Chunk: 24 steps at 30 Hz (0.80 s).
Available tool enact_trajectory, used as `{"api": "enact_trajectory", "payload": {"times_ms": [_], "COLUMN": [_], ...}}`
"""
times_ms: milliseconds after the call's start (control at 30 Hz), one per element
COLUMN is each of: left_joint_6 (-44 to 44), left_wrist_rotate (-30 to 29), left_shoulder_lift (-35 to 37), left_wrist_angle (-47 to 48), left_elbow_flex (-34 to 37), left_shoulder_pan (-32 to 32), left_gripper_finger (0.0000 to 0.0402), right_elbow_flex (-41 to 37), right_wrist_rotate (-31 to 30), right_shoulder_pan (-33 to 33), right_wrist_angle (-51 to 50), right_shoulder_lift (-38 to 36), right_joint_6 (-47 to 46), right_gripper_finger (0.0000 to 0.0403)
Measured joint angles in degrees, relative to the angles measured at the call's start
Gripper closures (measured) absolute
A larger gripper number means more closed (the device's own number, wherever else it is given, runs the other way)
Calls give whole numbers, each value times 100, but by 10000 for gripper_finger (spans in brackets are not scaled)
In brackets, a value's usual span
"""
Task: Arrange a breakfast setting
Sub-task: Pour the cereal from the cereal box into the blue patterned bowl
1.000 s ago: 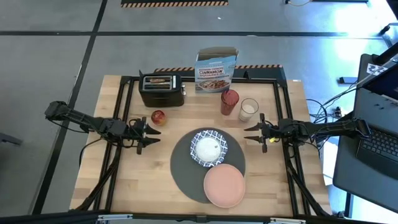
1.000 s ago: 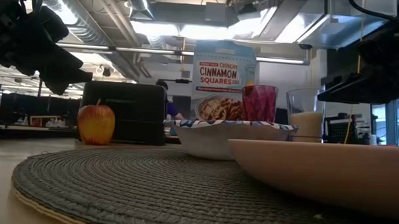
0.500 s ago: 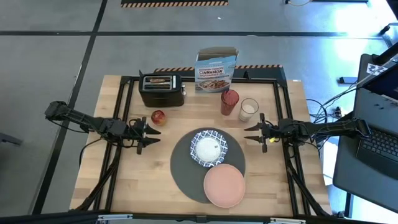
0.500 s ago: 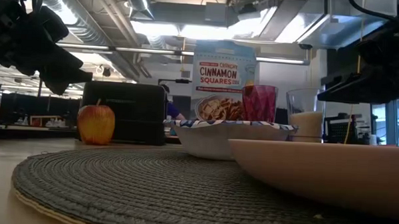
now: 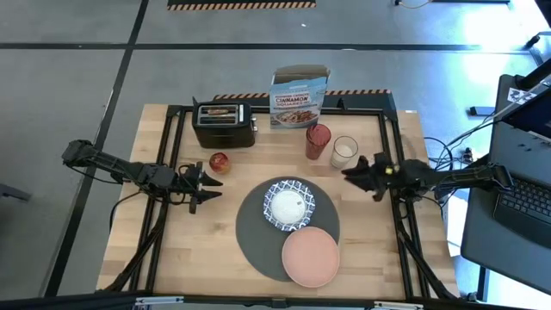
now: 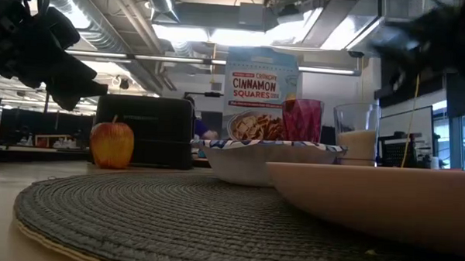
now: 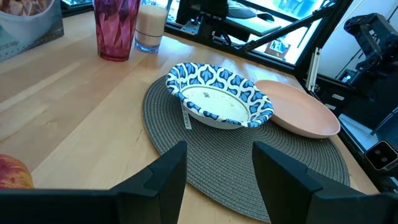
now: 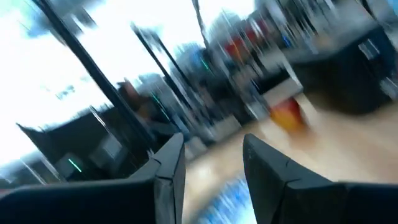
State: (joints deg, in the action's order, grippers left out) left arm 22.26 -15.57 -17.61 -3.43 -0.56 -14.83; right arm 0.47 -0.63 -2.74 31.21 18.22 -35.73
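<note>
Left gripper (image 5: 205, 182) – parted, empty, beside apple (image 5: 219, 161) | Right gripper (image 5: 357, 173) – parted, seemingly empty, near milk glass (image 5: 343, 151) | Bowl (image 5: 289, 205), plate (image 5: 310, 256) on mat (image 5: 251, 226)

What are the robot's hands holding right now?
Nothing. The left gripper is open and empty beside the apple. The right gripper is open and empty too, near the milk glass.

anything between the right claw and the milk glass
Nothing visible. In the high view the right claw hangs just beside the milk glass, with only bare table between them. The red tumbler stands on the glass's far side.
</note>
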Motion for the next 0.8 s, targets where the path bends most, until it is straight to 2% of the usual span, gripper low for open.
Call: {"api": "enact_trajectory", "payload": {"times_ms": [67, 200, 300, 433, 567, 700, 800], "left_joint_6": [0, -70, 122, 422, 1758, 2418, 2541], "left_wrist_rotate": [1, -185, -433, -627, -601, -1160, -1826], "left_shoulder_lift": [-1, -1, 1, -1, 1, 1, 1], "left_wrist_angle": [1, -8, -32, -365, -1728, -3750, -5549], "left_elbow_flex": [0, 0, -1, 0, 0, 0, -4], "left_shoulder_pan": [0, 0, 2, 57, 54, 57, 57], "left_gripper_finger": [227, 227, 227, 227, 227, 227, 227], "right_elbow_flex": [6, 356, 1054, 2237, 3437, 4528, 5291], "right_wrist_rotate": [-225, -1191, -1671, -1935, -1880, -1760, -2312], "right_shoulder_pan": [-103, -451, -752, -1108, -1279, -1262, -1246], "right_wrist_angle": [816, 1998, 1810, 1343, 1324, 1320, 1286], "right_shoulder_lift": [2, 0, 94, 857, 2056, 3303, 4174], "right_joint_6": [-51, 128, 1028, 2483, 3671, 4995, 6530], "right_gripper_finger": [292, 292, 292, 292, 292, 292, 292]}}
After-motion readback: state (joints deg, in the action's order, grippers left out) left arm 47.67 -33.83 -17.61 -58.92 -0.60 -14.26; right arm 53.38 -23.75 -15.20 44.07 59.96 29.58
